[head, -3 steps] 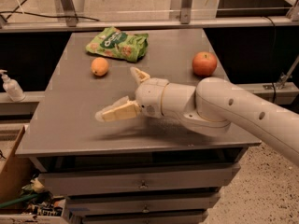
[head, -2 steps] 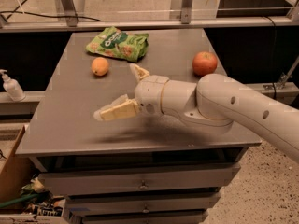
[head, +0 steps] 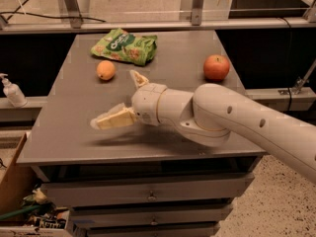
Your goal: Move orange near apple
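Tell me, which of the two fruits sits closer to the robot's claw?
The orange, the smaller yellow-orange one beside the green bag. The open gripper hovers just short of it; the bigger red apple sits much farther off.

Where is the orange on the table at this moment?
The orange sits left of centre in the camera view, just in front of the green snack bag; the open gripper hovers nearer the camera, the apple far right.
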### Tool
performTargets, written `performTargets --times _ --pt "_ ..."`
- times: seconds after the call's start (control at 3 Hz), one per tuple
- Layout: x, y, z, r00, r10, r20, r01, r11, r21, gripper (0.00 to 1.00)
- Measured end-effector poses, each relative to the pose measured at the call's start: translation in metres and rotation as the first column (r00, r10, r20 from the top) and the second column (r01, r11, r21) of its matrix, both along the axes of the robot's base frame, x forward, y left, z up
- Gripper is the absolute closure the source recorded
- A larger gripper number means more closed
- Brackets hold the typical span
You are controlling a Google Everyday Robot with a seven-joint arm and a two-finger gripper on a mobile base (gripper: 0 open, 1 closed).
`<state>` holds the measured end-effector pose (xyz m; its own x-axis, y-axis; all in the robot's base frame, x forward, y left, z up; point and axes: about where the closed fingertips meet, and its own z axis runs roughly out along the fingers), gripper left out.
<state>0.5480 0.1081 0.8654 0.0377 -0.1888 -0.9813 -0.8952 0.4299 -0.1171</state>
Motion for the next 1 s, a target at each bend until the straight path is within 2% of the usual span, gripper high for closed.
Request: performTargets --times 0.67,1.0 --pt "0.03 0.016 -0.001 0.9973 -0.054 0.049 0.054 0.999 0.002 0.0" --pt "0.06 0.041 -0.009 0.9969 -0.067 0.041 0.068 0.997 -0.032 0.0"
